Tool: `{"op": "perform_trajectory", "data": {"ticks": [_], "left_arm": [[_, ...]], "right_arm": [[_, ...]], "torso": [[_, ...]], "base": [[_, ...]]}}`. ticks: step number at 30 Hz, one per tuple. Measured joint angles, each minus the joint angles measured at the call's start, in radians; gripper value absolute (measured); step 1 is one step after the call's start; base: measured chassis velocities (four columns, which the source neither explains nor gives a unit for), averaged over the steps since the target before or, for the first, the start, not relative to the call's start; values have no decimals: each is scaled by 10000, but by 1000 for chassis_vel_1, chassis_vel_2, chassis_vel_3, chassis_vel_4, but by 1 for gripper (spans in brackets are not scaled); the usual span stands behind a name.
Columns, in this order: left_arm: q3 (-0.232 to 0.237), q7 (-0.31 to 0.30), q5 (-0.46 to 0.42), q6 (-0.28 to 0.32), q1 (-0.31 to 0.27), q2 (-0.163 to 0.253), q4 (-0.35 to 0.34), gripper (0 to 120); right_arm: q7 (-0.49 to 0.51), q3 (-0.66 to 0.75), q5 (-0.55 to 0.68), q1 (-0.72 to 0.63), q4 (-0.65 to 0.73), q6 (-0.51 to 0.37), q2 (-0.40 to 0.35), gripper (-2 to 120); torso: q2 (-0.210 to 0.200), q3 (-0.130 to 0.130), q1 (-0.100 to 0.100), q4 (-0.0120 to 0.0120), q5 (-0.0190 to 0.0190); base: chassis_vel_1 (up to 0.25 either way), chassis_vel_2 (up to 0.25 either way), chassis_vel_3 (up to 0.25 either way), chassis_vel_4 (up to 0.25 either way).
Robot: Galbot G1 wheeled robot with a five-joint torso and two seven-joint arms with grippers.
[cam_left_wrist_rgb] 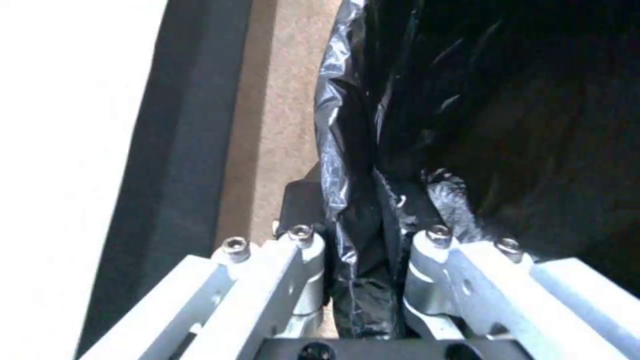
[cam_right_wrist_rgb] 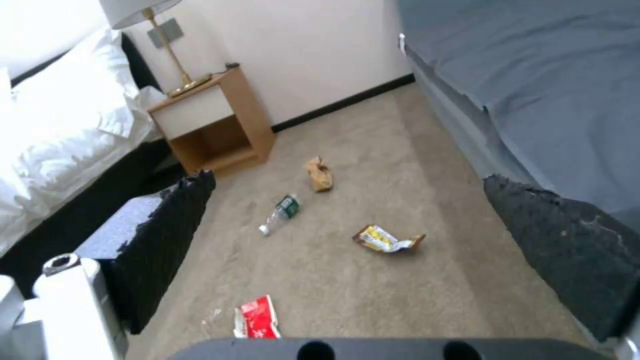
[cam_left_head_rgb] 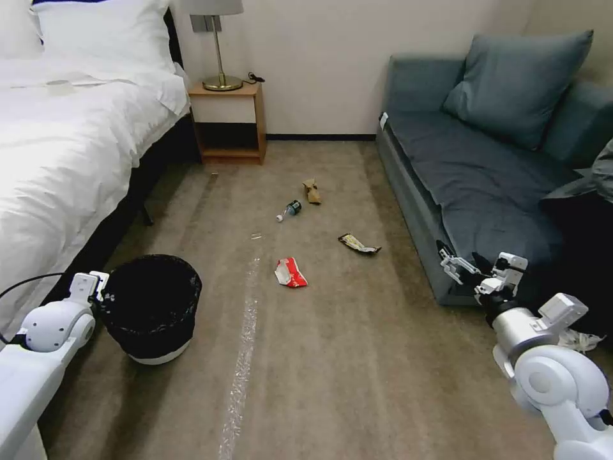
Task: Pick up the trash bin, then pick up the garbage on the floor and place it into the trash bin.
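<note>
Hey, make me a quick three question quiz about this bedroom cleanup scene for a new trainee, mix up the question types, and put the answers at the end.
1. True or false: the left gripper is clamped on the bag-lined rim of the trash bin.

2. Multiple choice: which litter piece lies nearest the robot?
A. brown paper
B. bottle
C. red-and-white wrapper

3. Fill in: the right gripper is held open beside the ____, with nothing between its fingers.

Key: 1 true. 2 C. 3 sofa.
</note>
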Motion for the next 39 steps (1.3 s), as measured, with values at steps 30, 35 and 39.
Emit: {"op": "perform_trajectory", "data": {"ticks": [30, 35, 39], "left_arm": [[917, -666, -609, 304, -1751, 726, -907, 6], [886, -800, -881, 395, -2164, 549, -978, 6], [889, -959, -1181, 407, -2627, 435, -998, 6]], "right_arm": [[-1797, -240, -250, -305, -1153, 182, 720, 100], [-2073, -415, -317, -388, -1227, 71, 876, 100], [-2234, -651, -643, -438, -1457, 49, 966, 100]], "torso": [[0, 0, 0, 2, 0], [1, 0, 0, 3, -1], [0, 0, 0, 1, 0]], "base": [[0, 0, 0, 0], [0, 0, 0, 0], [0, 0, 0, 0]]}}
